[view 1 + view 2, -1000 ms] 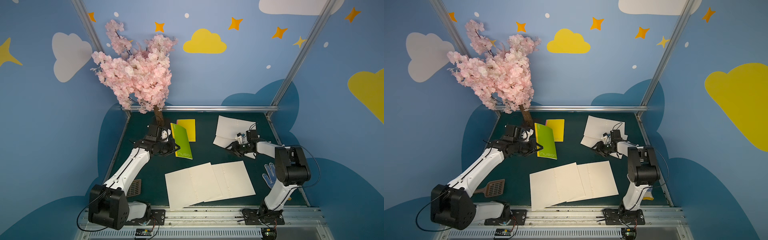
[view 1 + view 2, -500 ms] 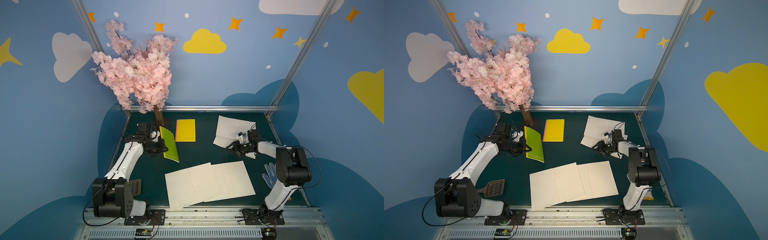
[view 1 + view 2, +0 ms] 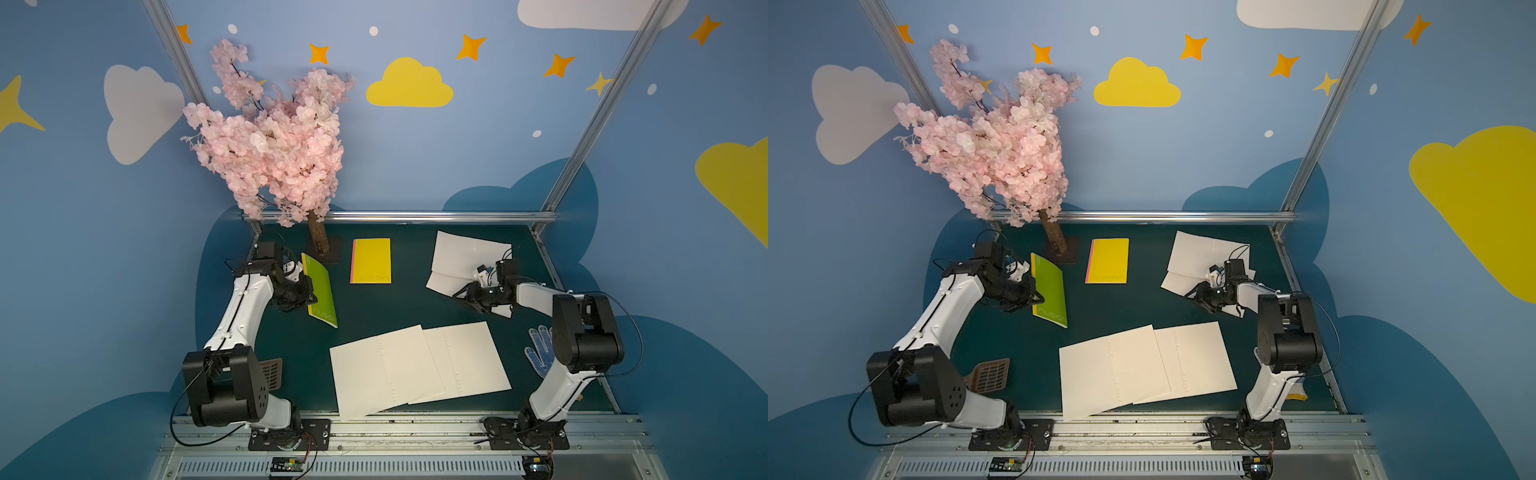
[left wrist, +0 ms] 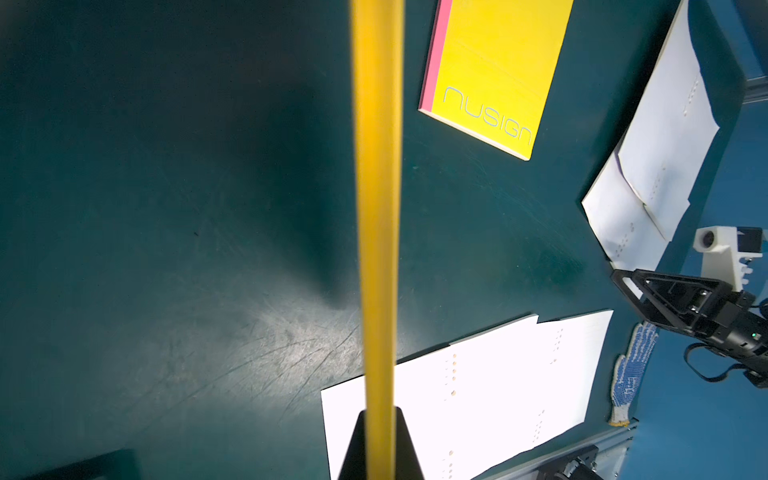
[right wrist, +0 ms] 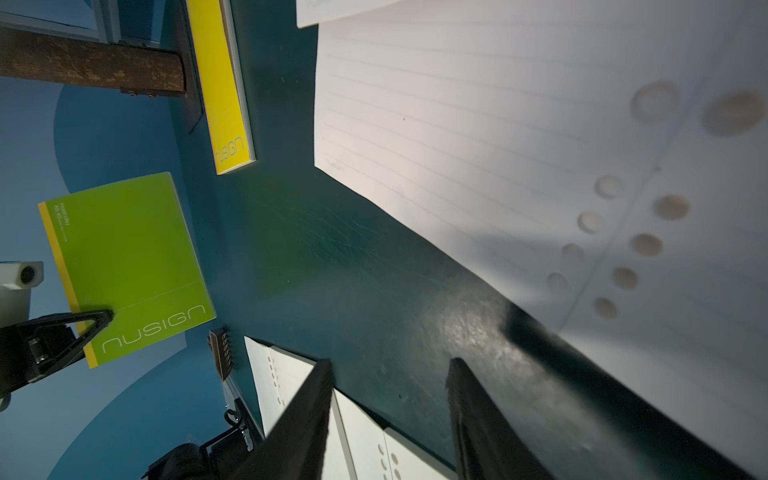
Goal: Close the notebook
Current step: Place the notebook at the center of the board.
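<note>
My left gripper [image 3: 308, 297] is shut on a closed green notebook [image 3: 321, 291] with a yellow spine, holding it tilted up on edge above the left side of the mat. In the left wrist view its yellow edge [image 4: 376, 208] runs straight out from between the jaws. An open white notebook [image 3: 462, 258] lies at the back right. My right gripper [image 3: 463, 296] hovers low at that notebook's near edge, open with nothing between its fingers [image 5: 316, 399]. Two open white notebooks [image 3: 415, 370] lie overlapping at the front centre.
A closed yellow notebook [image 3: 371, 260] lies flat at the back centre. The pink blossom tree [image 3: 274, 145] stands on its base [image 3: 328, 253] at the back left, close to my left arm. A dotted glove [image 3: 540, 353] lies by the right arm, a brown slotted tool [image 3: 272, 372] front left.
My left arm has carried the green notebook leftward, away from the yellow notebook, which now lies fully uncovered. The right arm has not moved.
</note>
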Available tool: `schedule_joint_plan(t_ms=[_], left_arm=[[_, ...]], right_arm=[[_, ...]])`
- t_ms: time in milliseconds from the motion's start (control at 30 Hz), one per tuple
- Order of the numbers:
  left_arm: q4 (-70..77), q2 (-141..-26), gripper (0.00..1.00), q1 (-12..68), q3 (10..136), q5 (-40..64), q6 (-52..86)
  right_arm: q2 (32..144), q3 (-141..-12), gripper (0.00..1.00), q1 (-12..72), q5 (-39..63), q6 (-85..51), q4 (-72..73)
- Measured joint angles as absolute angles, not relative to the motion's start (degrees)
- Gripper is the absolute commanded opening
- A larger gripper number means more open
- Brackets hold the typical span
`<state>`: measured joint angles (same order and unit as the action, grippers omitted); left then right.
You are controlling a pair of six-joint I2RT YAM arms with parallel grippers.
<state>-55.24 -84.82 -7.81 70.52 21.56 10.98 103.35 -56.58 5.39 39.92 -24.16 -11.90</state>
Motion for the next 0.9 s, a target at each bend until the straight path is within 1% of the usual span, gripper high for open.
schedule_joint_plan(t_ms=[200,400,533,633,900], left_arm=[[-56.7,-89.3,0.04,-10.6,72.6,22.7,9.6],[-57.8,-94.1,0.06,-11.0,74.7,22.1,8.1],[-58.3,-95.4,0.15,-11.2,76.0,20.8,7.4],[-59.0,-95.4,0.2,-11.3,76.7,18.8,7.2],[-61.0,-97.9,0.24,-12.0,78.2,9.4,8.1]], right_arm=[[103.4,-56.6,0.48,5.4,39.9,-24.1,-12.1],[103.4,-56.6,0.48,5.4,39.9,-24.1,-12.1],[103.4,-56.6,0.48,5.4,39.9,-24.1,-12.1],[103.4,-56.6,0.48,5.4,39.9,-24.1,-12.1],[103.4,-56.6,0.48,5.4,39.9,-24.1,-12.1]])
